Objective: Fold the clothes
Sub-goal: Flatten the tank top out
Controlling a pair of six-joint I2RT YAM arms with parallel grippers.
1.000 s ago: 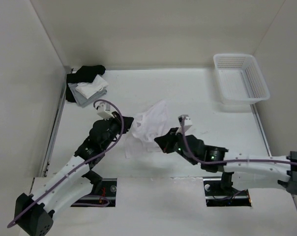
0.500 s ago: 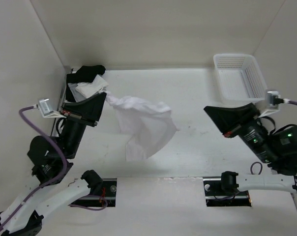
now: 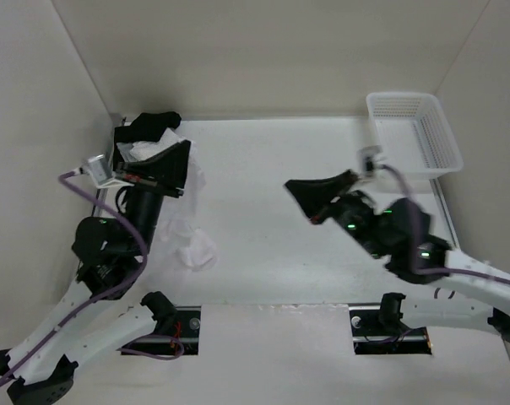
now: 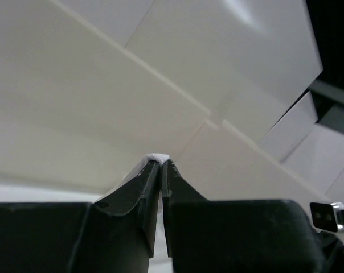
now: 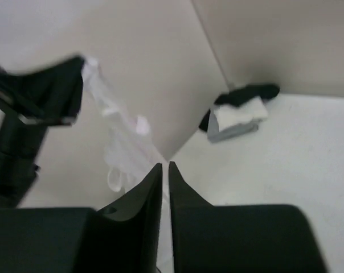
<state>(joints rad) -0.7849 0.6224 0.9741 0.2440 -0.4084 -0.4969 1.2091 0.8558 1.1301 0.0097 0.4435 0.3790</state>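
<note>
The clothes (image 3: 190,229), a thin white top, hang from my left gripper (image 3: 187,155), which is raised high over the left side of the table. In the left wrist view the left gripper (image 4: 161,161) is shut on a small fold of the clothes (image 4: 157,156) at its fingertips. The hem trails down to the table. My right gripper (image 3: 292,186) is lifted over the table's middle and points left, well apart from the top. Its jaws (image 5: 165,166) stand parted by a narrow slit, nothing between them. The hanging clothes (image 5: 116,133) show ahead of it.
A pile of black, white and grey garments (image 3: 149,139) lies in the far left corner and also shows in the right wrist view (image 5: 238,109). A white plastic basket (image 3: 411,139) stands at the far right. White walls enclose the table on three sides.
My left arm has swung up and left, lifting the top off the table so that it hangs. My right arm left the top, pulled back, then came toward the middle, its jaws parting slightly.
</note>
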